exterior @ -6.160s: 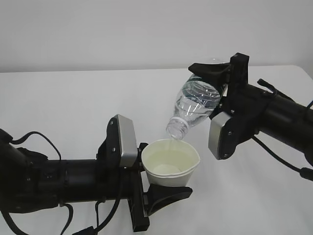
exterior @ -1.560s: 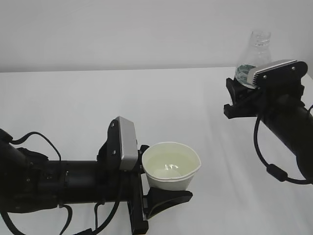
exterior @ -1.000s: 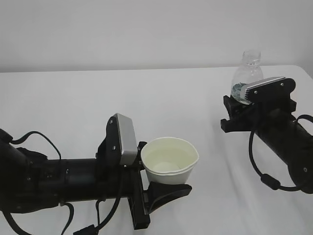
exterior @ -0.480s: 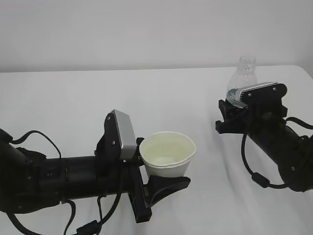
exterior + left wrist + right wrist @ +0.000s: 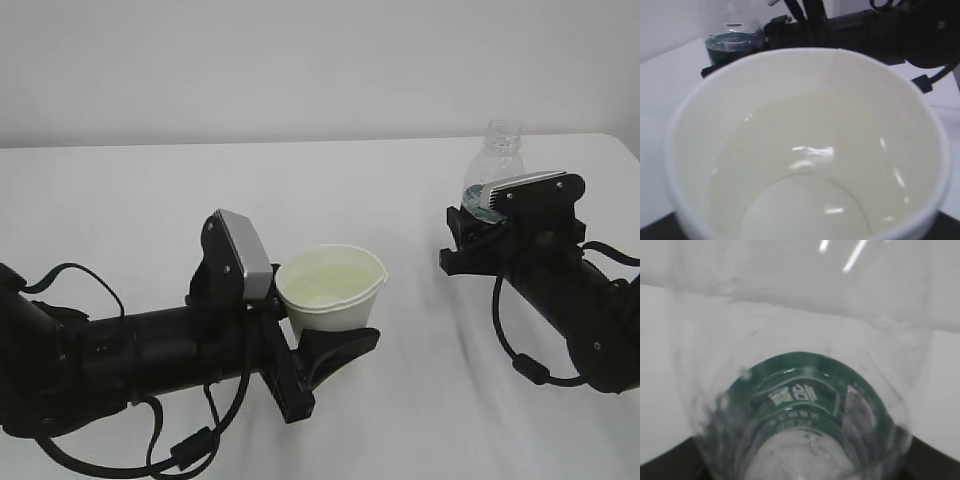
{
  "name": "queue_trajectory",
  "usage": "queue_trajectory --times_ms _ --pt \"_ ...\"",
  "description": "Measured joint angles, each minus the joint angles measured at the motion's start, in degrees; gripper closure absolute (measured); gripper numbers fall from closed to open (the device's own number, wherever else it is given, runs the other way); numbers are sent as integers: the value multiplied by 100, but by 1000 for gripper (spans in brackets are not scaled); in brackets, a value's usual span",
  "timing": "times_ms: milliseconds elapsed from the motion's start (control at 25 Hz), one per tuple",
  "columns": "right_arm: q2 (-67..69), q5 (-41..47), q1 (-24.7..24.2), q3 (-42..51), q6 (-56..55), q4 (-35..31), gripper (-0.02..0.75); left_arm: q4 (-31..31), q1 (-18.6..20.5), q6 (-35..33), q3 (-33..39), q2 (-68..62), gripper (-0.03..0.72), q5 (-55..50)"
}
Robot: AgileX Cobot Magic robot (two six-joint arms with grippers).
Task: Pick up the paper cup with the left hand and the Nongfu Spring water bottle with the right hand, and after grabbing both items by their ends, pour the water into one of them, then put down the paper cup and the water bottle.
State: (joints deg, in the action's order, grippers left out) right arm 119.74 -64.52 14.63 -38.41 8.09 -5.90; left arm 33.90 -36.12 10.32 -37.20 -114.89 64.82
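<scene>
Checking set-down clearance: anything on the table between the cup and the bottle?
Nothing. In the exterior view the white table is bare between the cup and the bottle; only shadow falls there.

The only print sits on the Nongfu Spring water bottle [image 5: 805, 405], on its dark green label band [image 5: 807, 390]: white characters seen through the clear plastic from the right wrist view (they look like Chinese script, but warped and blurred), too distorted to read. A smaller line of white print below them is illegible as well. In the exterior and left wrist views the band shows only as green. The paper cup [image 5: 330, 290] bears no lettering
</scene>
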Motion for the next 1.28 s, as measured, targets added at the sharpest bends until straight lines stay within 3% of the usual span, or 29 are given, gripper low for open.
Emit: queue_trajectory --times_ms 240,680,1280 --pt "0 0 0 0 -78 0 281 -632 0 -155 0 0 229 0" --pt "0 0 0 0 -119 0 281 -1237 24 -309 0 0 246 0" --pt "0 0 0 0 -128 0 281 -1312 712 -327 0 0 249 0"
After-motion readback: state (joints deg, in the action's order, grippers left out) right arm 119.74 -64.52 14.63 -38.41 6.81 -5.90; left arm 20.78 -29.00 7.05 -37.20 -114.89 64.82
